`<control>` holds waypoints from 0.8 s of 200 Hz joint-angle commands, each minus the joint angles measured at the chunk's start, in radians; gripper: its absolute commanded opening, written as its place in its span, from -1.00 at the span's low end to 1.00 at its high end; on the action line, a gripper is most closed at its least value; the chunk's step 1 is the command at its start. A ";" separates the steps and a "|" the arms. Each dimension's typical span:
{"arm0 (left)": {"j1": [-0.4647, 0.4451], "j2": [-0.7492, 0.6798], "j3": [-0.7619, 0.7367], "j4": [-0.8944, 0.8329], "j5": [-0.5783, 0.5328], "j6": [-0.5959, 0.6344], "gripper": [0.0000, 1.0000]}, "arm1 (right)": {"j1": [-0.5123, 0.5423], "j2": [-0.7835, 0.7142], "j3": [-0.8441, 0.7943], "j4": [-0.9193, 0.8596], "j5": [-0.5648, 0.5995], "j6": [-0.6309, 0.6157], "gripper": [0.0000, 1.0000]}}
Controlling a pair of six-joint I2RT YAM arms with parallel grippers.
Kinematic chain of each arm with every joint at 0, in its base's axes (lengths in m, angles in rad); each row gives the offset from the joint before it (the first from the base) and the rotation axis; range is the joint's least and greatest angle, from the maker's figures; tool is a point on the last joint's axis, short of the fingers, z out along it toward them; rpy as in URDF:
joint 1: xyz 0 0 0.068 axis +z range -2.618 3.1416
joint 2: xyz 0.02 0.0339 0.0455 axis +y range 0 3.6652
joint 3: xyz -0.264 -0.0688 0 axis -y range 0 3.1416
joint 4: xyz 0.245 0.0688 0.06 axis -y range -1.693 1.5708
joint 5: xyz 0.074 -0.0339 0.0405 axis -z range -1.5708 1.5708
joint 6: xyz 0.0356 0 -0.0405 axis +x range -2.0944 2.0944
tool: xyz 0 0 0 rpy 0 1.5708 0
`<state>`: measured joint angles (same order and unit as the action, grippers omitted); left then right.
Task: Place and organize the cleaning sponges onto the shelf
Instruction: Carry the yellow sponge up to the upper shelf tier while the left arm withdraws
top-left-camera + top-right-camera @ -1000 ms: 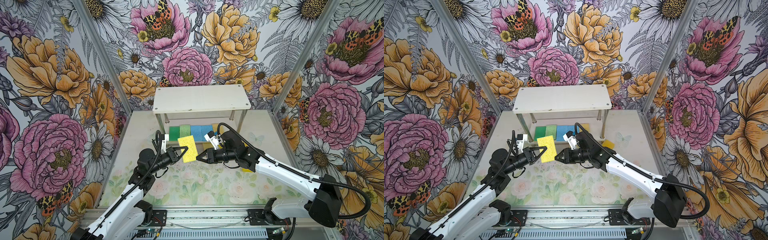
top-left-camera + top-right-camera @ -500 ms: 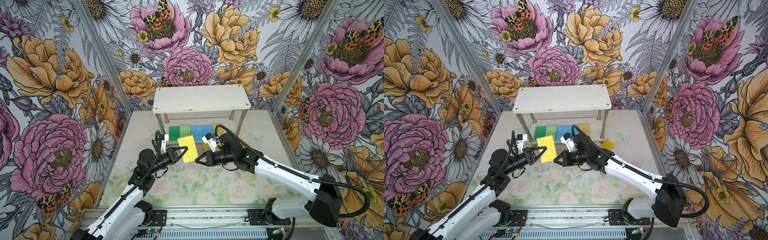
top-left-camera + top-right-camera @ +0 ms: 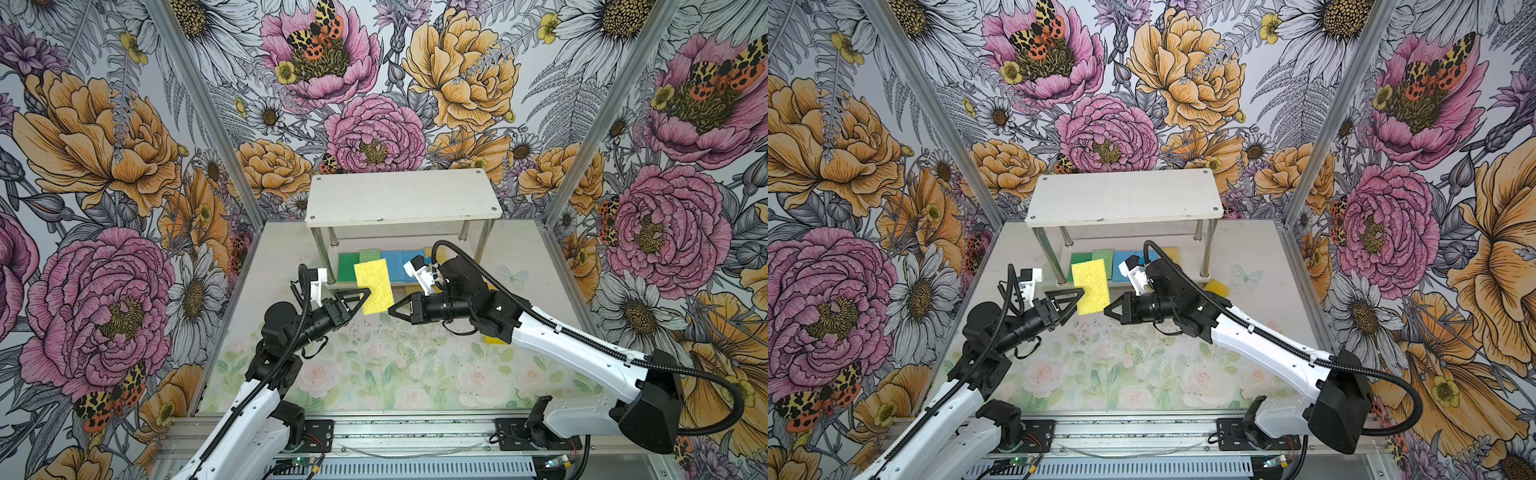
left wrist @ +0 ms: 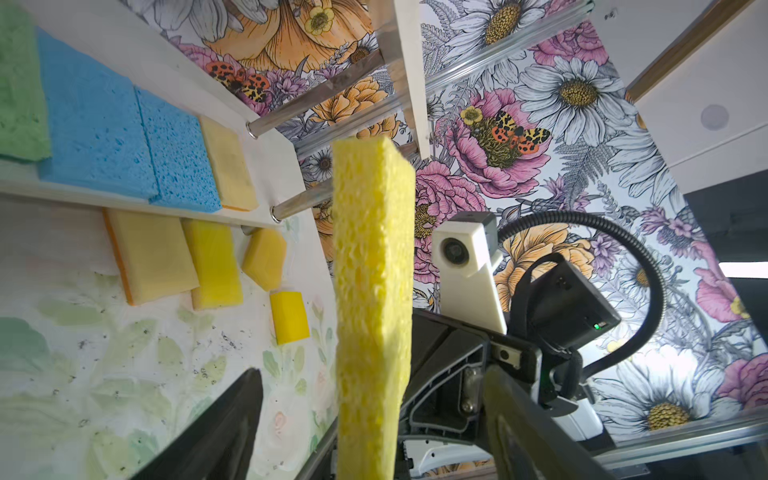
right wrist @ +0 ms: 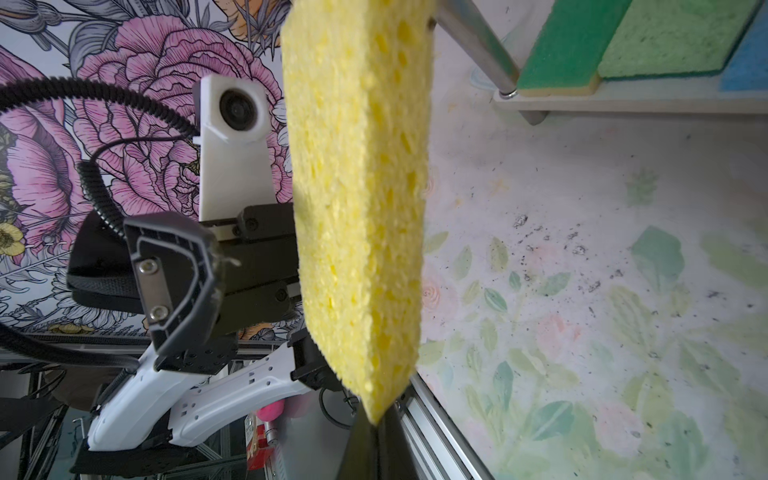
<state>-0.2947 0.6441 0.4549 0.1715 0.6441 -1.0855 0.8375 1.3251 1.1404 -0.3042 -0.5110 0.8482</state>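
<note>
The yellow sponge (image 3: 374,286) hangs in the air over the table (image 3: 374,374), with the shelf (image 3: 403,199) at its 12 o'clock. The right gripper (image 3: 391,309) is clenched on the sponge's corner at 4 o'clock. The left gripper (image 3: 363,297), at 9 o'clock, stands released, its fingers clear of both faces. A sponge row (image 3: 386,266) lines the shelf's lower board.

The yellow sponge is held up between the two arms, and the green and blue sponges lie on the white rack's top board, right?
Not the top board: the flat green and blue sponges lie on the white two-tier rack's lower board, as both top views show.
</note>
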 commanded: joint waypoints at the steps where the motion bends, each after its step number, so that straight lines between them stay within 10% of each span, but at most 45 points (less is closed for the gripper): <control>1: 0.030 -0.102 0.060 -0.131 -0.026 0.049 0.97 | -0.005 0.019 0.080 -0.001 0.015 -0.025 -1.00; 70: 0.060 -0.471 0.112 -0.565 -0.279 0.181 0.98 | -0.034 0.151 0.343 -0.067 0.028 -0.063 -1.00; 160: 0.061 -0.522 0.078 -0.696 -0.208 0.231 0.98 | -0.039 0.550 0.914 -0.139 0.029 -0.034 -1.00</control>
<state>-0.2443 0.1387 0.5438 -0.4717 0.4191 -0.8963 0.8051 1.7935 1.9236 -0.4206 -0.4896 0.7959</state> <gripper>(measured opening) 0.987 0.048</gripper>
